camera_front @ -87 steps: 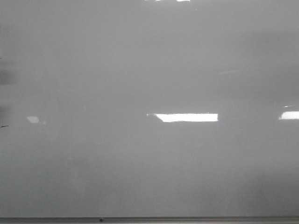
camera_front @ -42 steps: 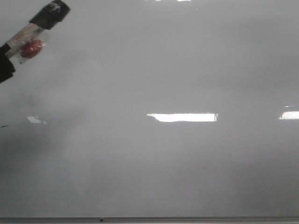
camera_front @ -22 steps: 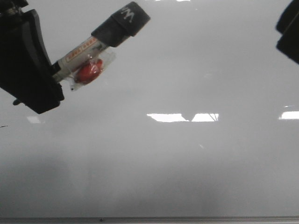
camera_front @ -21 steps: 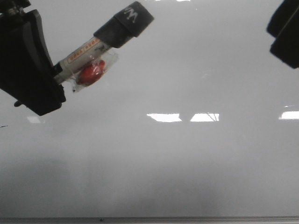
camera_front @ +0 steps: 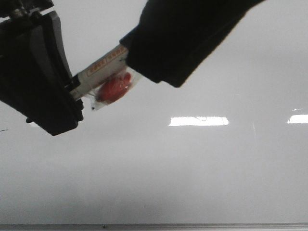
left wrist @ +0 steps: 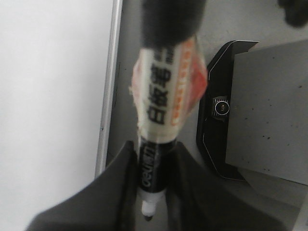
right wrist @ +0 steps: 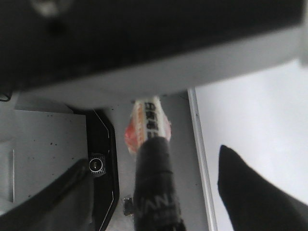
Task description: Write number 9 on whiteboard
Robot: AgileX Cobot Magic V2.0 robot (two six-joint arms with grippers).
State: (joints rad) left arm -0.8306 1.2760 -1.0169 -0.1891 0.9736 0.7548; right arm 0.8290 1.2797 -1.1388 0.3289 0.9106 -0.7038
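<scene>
Left end effector pinching marker by its barrel; right end effector spread around the black cap. Light, stiff, slick; best gripped mid-barrel. Beyond marker, whiteboard bare, no number 9 yet.

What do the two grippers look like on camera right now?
Both are plain matte black. The left gripper shows broad, flat, angular finger blocks with bevelled edges. The right gripper appears as a bulky black silhouette, its fingers ending in blunt blocks. No cables or markings are visible.
</scene>
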